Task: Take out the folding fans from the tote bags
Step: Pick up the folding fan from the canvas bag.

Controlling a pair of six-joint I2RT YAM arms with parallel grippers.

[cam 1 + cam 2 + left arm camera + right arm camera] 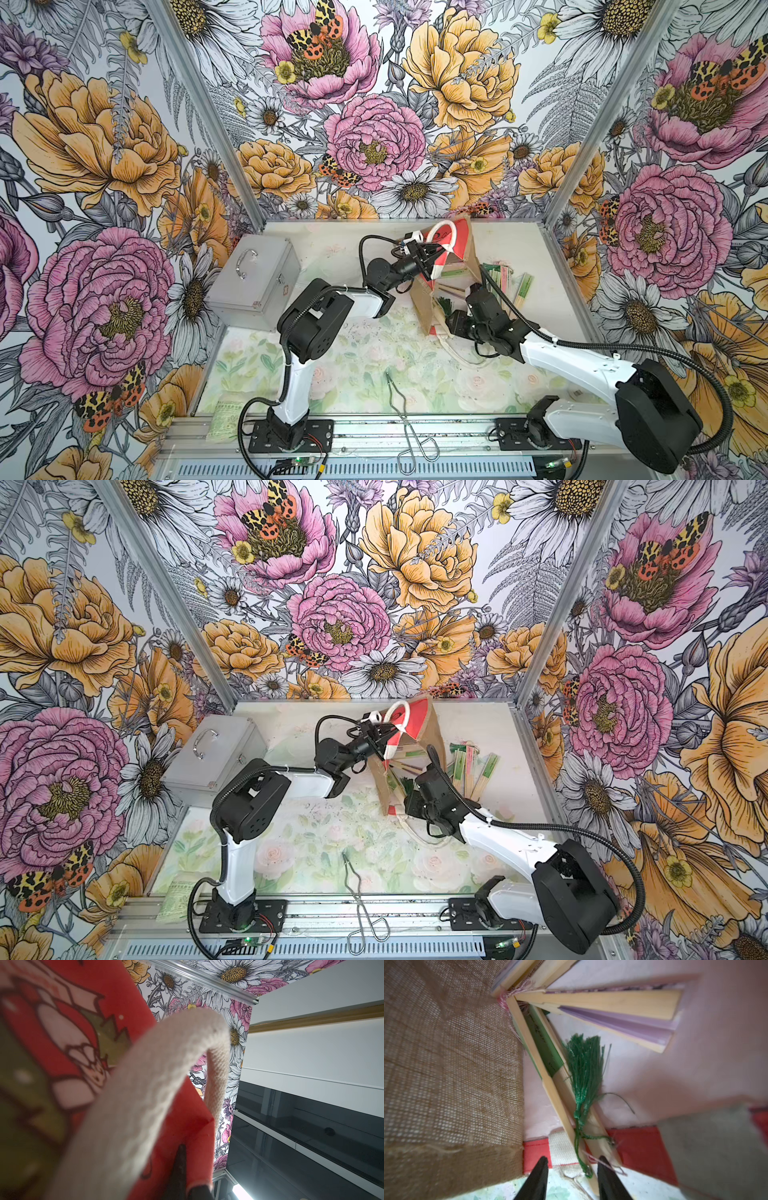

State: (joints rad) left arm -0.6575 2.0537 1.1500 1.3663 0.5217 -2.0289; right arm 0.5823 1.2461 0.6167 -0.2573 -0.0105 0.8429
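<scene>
Left fingers (180,1167) clenched on the red panel of the tote bag (419,303), which is tipped near the counter's (332,374) back edge. Right fingers (538,1178) released, straddling the butt of a green-tasselled folding fan (556,1105) at the bag mouth. Other folding fans (505,282) lie just beside the bag, toward the counter's right edge.

Top views: high, looked down; shared whole tabletop (353,374).
Left wrist: against tote bag (187,1126), faced upward.
Right wrist: close, faced folding fans (612,1003).
</scene>
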